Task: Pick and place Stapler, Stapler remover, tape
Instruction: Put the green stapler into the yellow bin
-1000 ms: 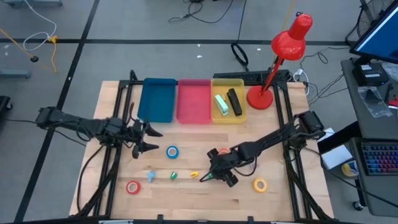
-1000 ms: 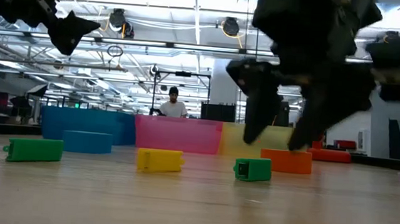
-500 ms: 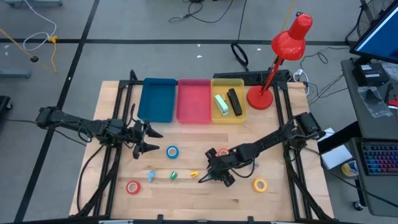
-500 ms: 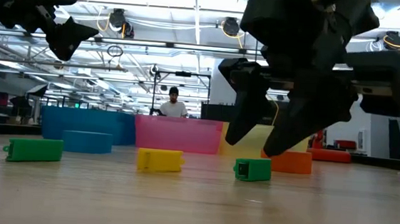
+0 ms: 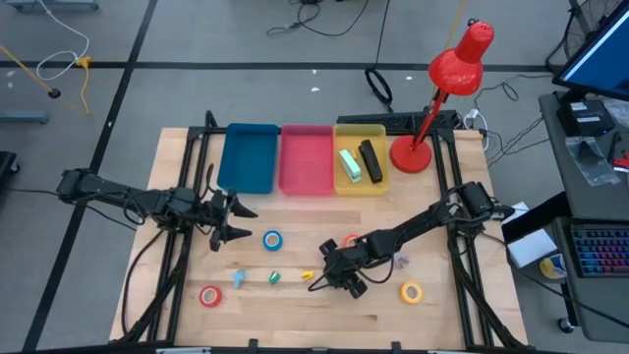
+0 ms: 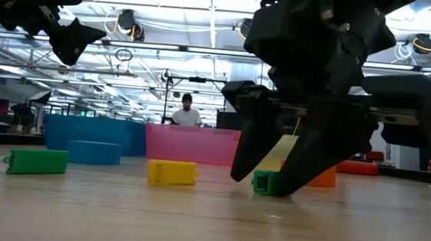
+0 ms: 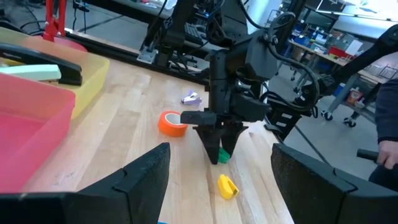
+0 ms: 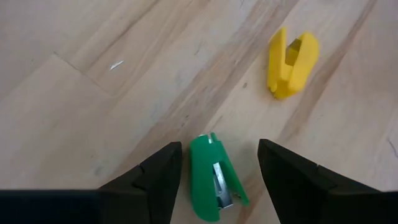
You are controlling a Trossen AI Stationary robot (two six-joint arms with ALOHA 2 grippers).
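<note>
My right gripper (image 5: pixel 322 279) is open and low over the table, pointing down. Its fingers stand on either side of a small green stapler remover (image 8: pixel 214 177) without touching it. A yellow remover (image 8: pixel 290 62) lies just beyond, toward the table's left. Another green remover (image 5: pixel 274 276) and a blue one (image 5: pixel 239 278) lie farther left. Tape rolls lie flat: blue (image 5: pixel 271 239), red (image 5: pixel 210 295), yellow (image 5: pixel 411 291) and orange (image 5: pixel 352 240), the last partly behind the right arm. My left gripper (image 5: pixel 247 222) hovers open above the table's left half. A black stapler (image 5: pixel 371 160) lies in the yellow tray.
Blue (image 5: pixel 247 157), pink (image 5: pixel 307 157) and yellow (image 5: pixel 378 185) trays line the far edge. A pale green stapler (image 5: pixel 348 164) lies beside the black one. A red desk lamp (image 5: pixel 411 154) stands at the far right. A small purple bit (image 5: pixel 401 263) lies near the right arm. A person (image 6: pixel 187 110) sits in the room beyond.
My right gripper has come down and moved toward the table's left, staying open, until its fingers stand around the green stapler remover near the table top. The remover itself has not moved.
</note>
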